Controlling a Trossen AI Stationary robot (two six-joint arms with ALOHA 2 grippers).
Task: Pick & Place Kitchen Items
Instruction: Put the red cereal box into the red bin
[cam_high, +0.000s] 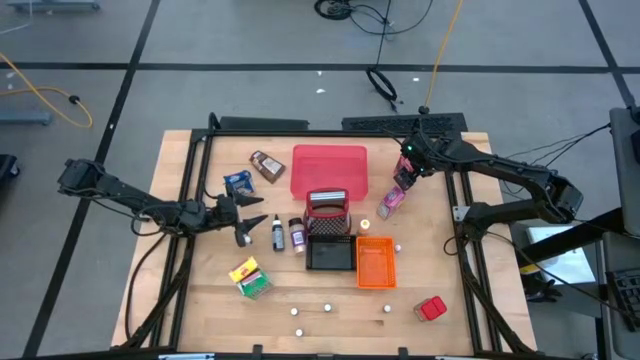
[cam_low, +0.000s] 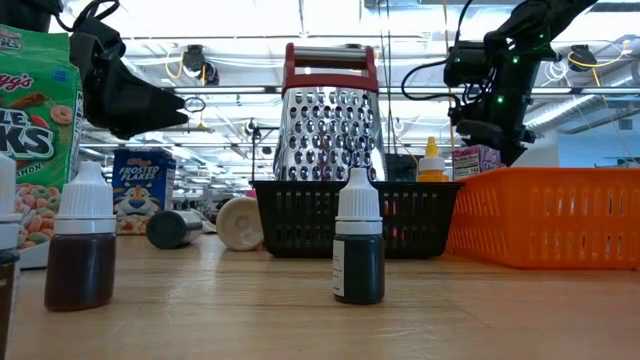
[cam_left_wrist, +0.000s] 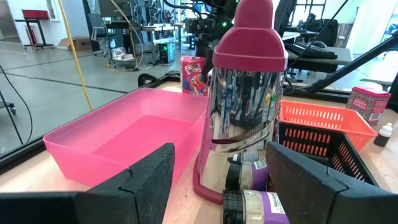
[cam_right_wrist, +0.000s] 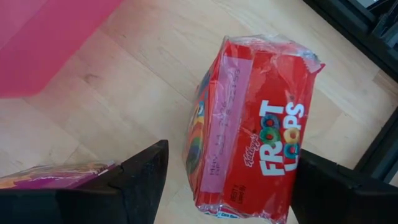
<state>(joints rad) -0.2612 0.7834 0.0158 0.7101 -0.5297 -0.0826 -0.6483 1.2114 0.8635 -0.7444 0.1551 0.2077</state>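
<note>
Overhead looks straight down, low camera looks level; both share the grater.

left gripper low mid-table, jaws apart | right gripper right-rear, raised, jaws apart

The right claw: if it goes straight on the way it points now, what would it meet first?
Most likely the red Froot Loops box, which lies between the open right claw fingers.

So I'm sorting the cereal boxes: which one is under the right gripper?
The red Froot Loops box, lying between the open right gripper fingers beside the red tray. The blue Frosted Flakes box sits across the tray.
</note>
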